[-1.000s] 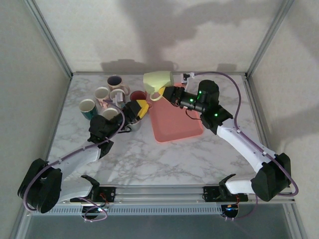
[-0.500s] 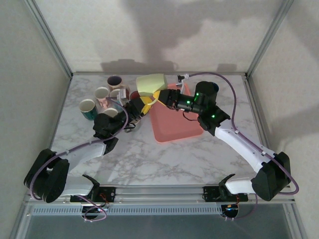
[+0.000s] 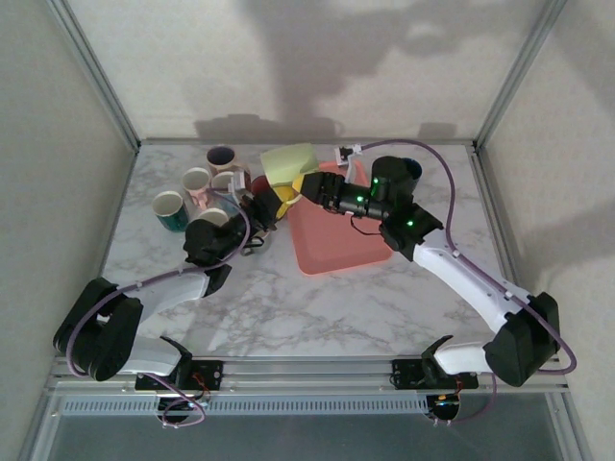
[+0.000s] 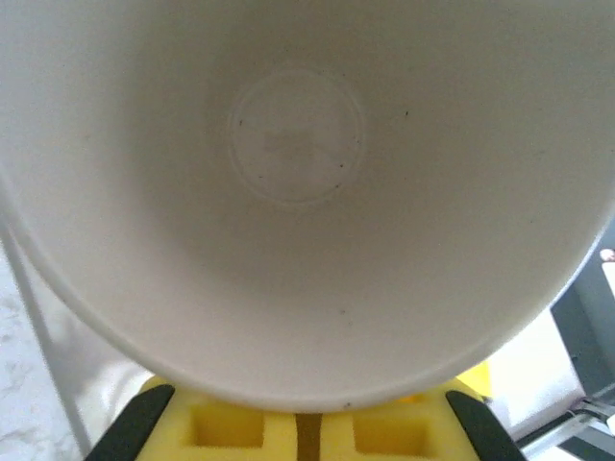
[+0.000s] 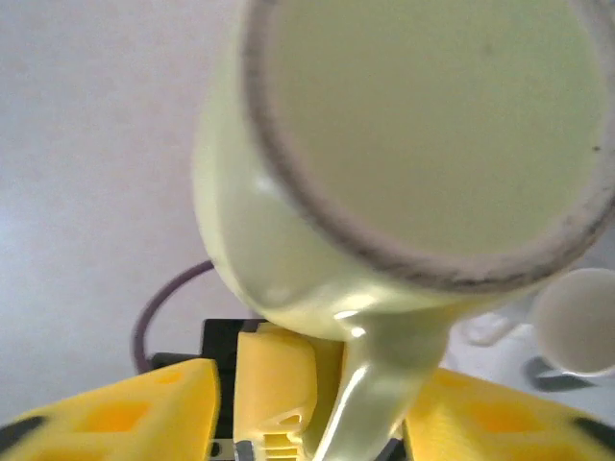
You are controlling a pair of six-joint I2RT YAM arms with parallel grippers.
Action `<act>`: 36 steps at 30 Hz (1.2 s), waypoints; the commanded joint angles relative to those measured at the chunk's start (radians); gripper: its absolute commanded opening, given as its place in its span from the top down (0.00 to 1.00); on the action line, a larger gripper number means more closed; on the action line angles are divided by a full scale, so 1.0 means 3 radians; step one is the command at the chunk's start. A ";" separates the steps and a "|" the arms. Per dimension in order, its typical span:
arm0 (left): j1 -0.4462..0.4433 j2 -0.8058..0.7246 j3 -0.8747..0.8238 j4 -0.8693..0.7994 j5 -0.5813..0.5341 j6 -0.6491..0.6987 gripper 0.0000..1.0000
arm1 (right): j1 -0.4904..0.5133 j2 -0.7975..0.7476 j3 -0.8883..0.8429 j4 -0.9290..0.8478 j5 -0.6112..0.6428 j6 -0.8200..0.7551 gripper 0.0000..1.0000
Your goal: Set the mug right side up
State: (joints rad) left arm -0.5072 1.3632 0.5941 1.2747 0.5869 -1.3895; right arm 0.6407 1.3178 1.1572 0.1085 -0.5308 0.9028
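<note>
Over the last second the right gripper (image 3: 309, 182) has swung the mug (image 3: 288, 163) leftward, and the left gripper (image 3: 261, 206) has moved in to meet it. The tray (image 3: 336, 240) lies below the right gripper. The left gripper (image 4: 307, 427), jaws nearly shut, looks straight into the mug's mouth (image 4: 298, 192), probably with a hold on the mug. The right gripper (image 5: 356, 403) is letting go of the handle (image 5: 384, 384), with the mug's foot ring (image 5: 404, 125) facing its camera. So the mug hangs on its side in the air between the two grippers, which I judge to be a handover pose for re-gripping and righting it. Spare mugs (image 3: 197, 182) stand left of the left gripper. No writing is legible.
</note>
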 commanded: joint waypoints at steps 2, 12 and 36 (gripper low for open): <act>-0.0001 -0.0405 0.0051 -0.0389 -0.0037 0.0633 1.00 | 0.0007 -0.0279 0.0231 -0.0992 0.0843 -0.0794 0.34; 0.0069 -0.0996 0.0940 -0.3880 -0.0189 0.2951 1.00 | -0.0048 -0.0612 0.0214 -0.1942 0.2056 -0.1835 0.32; -0.0135 -0.1145 0.0943 -0.6209 -0.1054 0.5889 1.00 | -0.0361 -0.0444 0.0176 -0.2147 0.1865 -0.2167 0.33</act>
State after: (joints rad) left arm -0.5339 0.9966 0.8673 -0.6003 0.4042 0.3206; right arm 0.5411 1.1713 1.1957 -0.5282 0.0498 0.2607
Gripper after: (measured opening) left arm 0.120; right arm 0.668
